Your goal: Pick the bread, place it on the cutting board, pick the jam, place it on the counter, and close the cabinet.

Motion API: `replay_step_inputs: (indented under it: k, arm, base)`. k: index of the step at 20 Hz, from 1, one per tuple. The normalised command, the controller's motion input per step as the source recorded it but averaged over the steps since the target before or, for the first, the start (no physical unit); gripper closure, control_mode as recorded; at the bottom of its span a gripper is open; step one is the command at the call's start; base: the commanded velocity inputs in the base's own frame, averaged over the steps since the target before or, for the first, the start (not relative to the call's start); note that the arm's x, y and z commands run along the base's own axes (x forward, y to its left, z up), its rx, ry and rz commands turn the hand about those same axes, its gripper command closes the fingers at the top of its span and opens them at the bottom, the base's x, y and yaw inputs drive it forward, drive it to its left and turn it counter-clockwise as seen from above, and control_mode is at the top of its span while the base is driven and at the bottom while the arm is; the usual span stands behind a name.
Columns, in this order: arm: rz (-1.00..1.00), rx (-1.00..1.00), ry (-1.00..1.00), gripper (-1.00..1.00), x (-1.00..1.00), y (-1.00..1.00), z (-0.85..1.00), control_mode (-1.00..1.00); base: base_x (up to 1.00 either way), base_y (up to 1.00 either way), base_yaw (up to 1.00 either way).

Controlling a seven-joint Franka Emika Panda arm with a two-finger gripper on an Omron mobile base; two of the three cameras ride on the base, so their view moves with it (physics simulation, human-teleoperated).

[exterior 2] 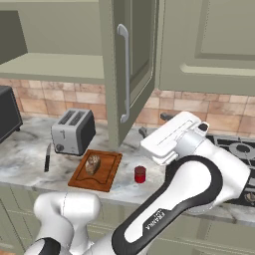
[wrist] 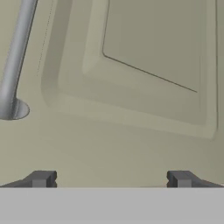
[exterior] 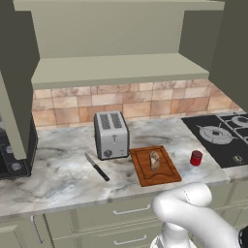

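Claw (wrist: 112, 178) wide; cabinet (exterior: 121, 68) shelf bare.

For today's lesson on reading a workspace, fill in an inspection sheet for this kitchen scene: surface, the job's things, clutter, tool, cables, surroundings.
Surface: marbled counter, olive drawers below.
Job's things: bread lies on the cutting board; jam stands on the counter to the right of the board, apart from it; cabinet has its doors open, shelf bare.
Clutter: toaster behind the board; knife lies left of the board.
Tool: open, holding nothing, facing the panelled cabinet door close up, beside its silver handle.
Cables: nothing seen.
Surroundings: tiled wall; black stove at right; dark appliance at left.
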Motion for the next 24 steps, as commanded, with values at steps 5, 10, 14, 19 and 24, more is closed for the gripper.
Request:
replay_step_inputs:
  k: [5, 10, 14, 19, 24]
  arm:
    - [0.07, 0.0, 0.0, -1.0, 0.02, 0.0, 0.0, -1.0]
    - [0.03, 0.0, 0.0, -1.0, 0.02, 0.0, 0.0, -1.0]
    - [0.0, 0.0, 0.0, -1.0, 0.0, 0.04, 0.0, -1.0]
    - [0.0, 0.0, 0.0, -1.0, 0.0, 0.15, 0.0, -1.0]
    - [0.0, 0.0, 0.0, -1.0, 0.0, 0.19, 0.0, -1.0]
  base:
    - [0.0, 0.0, 0.0]
    - [0.0, 0.0, 0.0]
    - [0.0, 0.0, 0.0]
    - [0.0, 0.0, 0.0]
    - [0.0, 0.0, 0.0]
